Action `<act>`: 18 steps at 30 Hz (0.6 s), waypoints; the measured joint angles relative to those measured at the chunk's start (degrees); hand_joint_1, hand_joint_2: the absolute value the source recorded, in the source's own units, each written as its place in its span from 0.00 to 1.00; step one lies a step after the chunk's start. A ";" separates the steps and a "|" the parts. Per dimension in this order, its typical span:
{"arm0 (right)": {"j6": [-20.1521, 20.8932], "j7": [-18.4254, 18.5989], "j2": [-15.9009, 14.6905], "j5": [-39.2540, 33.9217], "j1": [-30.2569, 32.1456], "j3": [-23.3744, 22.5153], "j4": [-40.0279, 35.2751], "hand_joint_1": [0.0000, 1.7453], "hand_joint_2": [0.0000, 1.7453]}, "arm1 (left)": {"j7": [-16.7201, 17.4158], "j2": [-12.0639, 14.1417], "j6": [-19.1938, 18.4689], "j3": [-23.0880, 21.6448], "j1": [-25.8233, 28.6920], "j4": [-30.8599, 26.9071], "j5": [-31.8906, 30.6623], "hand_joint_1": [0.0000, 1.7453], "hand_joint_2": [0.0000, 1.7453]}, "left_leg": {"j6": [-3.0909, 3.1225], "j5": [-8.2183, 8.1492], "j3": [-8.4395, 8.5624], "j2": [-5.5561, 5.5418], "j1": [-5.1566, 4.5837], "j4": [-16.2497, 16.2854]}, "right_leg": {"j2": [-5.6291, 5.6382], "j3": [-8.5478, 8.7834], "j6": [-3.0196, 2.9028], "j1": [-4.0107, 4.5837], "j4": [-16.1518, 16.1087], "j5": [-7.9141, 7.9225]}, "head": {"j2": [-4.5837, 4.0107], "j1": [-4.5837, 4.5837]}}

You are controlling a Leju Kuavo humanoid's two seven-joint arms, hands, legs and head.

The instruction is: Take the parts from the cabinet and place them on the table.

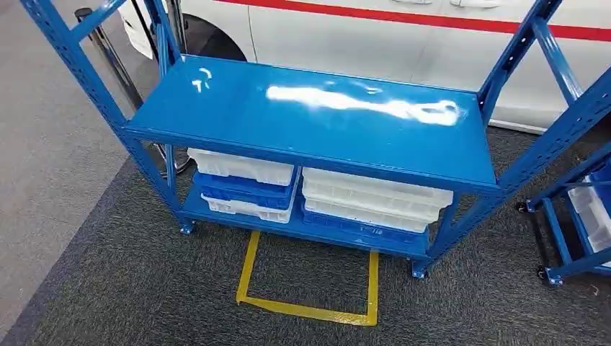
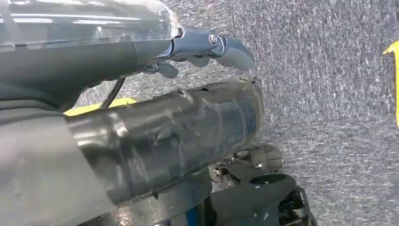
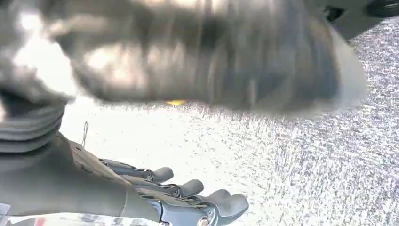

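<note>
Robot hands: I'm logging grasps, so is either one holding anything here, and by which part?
Nothing is held. The left robot hand and right robot hand hang over grey carpet with nothing in their fingers.

Blue cabinet [image 1: 310, 115] standing on grey carpet [image 1: 130, 288].

Its top shelf [image 1: 238, 101] is glossy blue. On the lower shelf [image 1: 288, 229] beneath it sit two stacks of trays, side by side: the left stack [image 1: 245, 186] mixes white and blue, the right stack [image 1: 371, 202] is white over blue. A yellow tape outline [image 1: 310, 288] marks the carpet just in front of the cabinet.
</note>
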 joint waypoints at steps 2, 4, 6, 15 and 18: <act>0.00 0.00 0.00 0.09 0.06 0.00 0.00 0.00 1.00 | 0.02 0.00 0.00 0.00 0.03 0.00 0.00 0.00 0.00 | -0.04 -0.06 -0.06 0.24 0.01 0.15 | -0.17 -0.72 0.27 -0.20 1.61 0.85 | 0.00 0.00; -0.15 0.02 -0.02 0.09 0.14 0.00 0.00 0.00 1.00 | 0.00 -0.09 -0.02 0.00 -0.04 0.00 -0.02 0.00 0.00 | -0.02 -0.39 -0.05 0.24 0.25 0.65 | -0.36 3.82 1.34 -0.98 -6.84 5.74 | 0.00 0.00; -0.48 0.13 0.31 0.09 0.02 0.00 0.07 0.00 1.00 | -0.04 0.09 -0.11 0.00 -0.08 -0.02 -0.02 0.00 1.00 | -0.76 -1.04 -0.49 0.06 -0.03 1.72 | -0.34 7.33 2.35 -1.36 -13.57 6.17 | 0.00 0.13; -1.53 1.09 0.44 0.52 -0.08 -0.02 0.09 0.00 0.00 | -1.42 0.15 -1.09 -0.33 -0.11 -0.02 -0.79 0.00 1.00 | -1.85 -1.08 -0.23 -0.07 -0.16 1.31 | 0.06 7.21 -0.40 -0.86 -13.73 6.68 | 0.00 -0.41; -1.53 1.51 0.44 0.83 -0.08 -0.02 0.09 0.00 1.00 | -1.44 0.15 -1.03 -0.46 -0.10 -0.02 -1.16 0.00 1.00 | -1.88 -1.07 -0.17 -0.07 -0.14 1.26 | 0.05 7.20 -0.52 -0.62 -13.71 6.65 | 0.00 -0.41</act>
